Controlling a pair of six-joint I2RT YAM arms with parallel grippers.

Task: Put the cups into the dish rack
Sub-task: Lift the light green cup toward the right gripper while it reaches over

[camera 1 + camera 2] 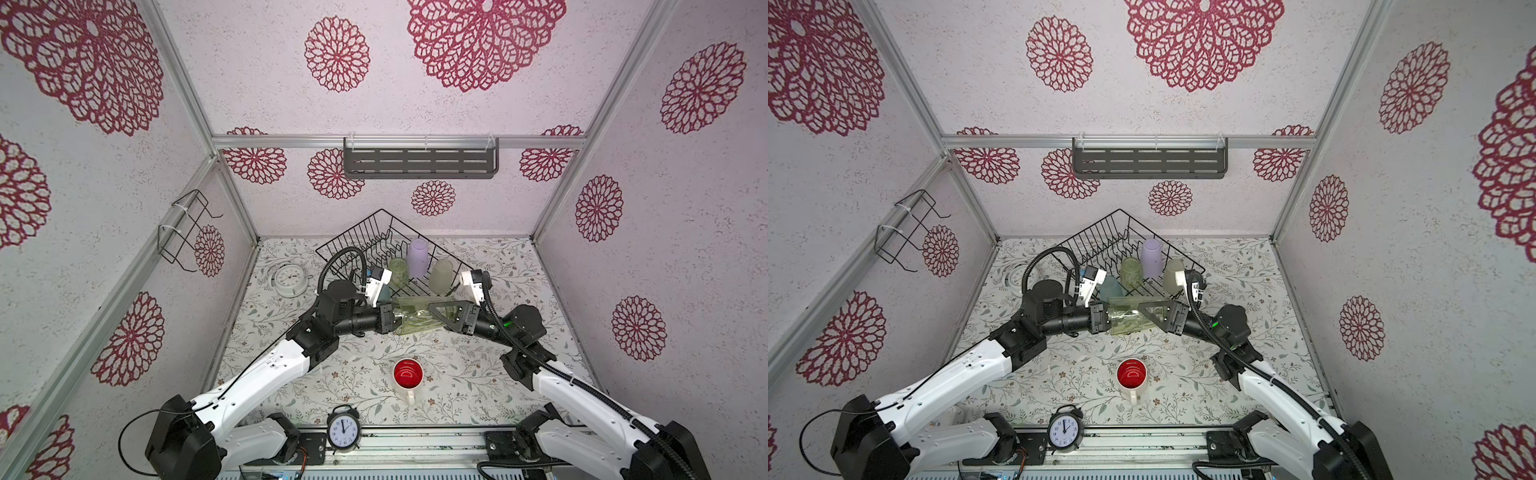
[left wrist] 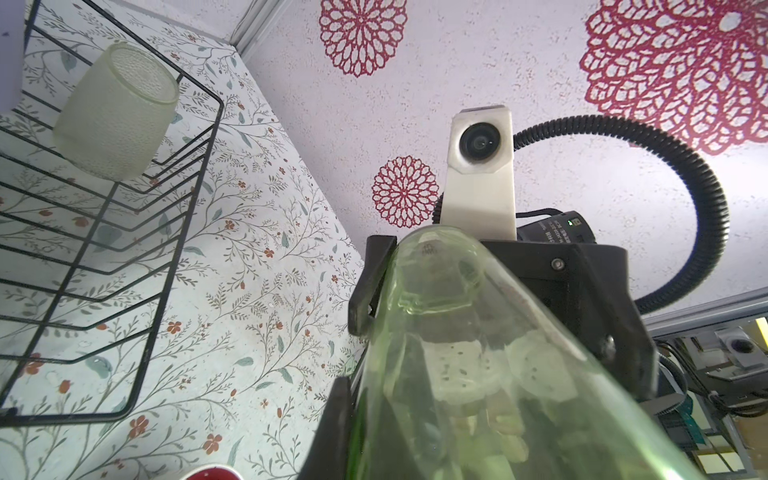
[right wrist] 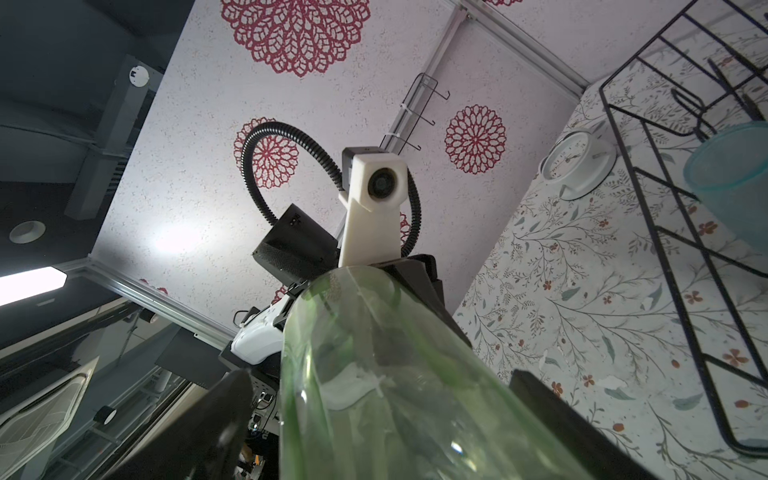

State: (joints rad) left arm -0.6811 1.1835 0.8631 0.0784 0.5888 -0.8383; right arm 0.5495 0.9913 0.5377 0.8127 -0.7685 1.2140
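Our left arm (image 1: 266, 370) and right arm (image 1: 590, 403) both stretch forward and bend inward at the elbow, so the wrists lie level and point at each other. Our left tool (image 1: 390, 319) is clamped tight on the rim of a green tumbler (image 1: 415, 321), carrying it on its side in the air. Our right tool (image 1: 433, 316) stands spread wide, a finger on either side of the tumbler's other end.

White clock (image 1: 291, 279) lying flat, black alarm clock (image 1: 343, 430), grey slotted shelf (image 1: 420, 162), wire holder (image 1: 193, 230)
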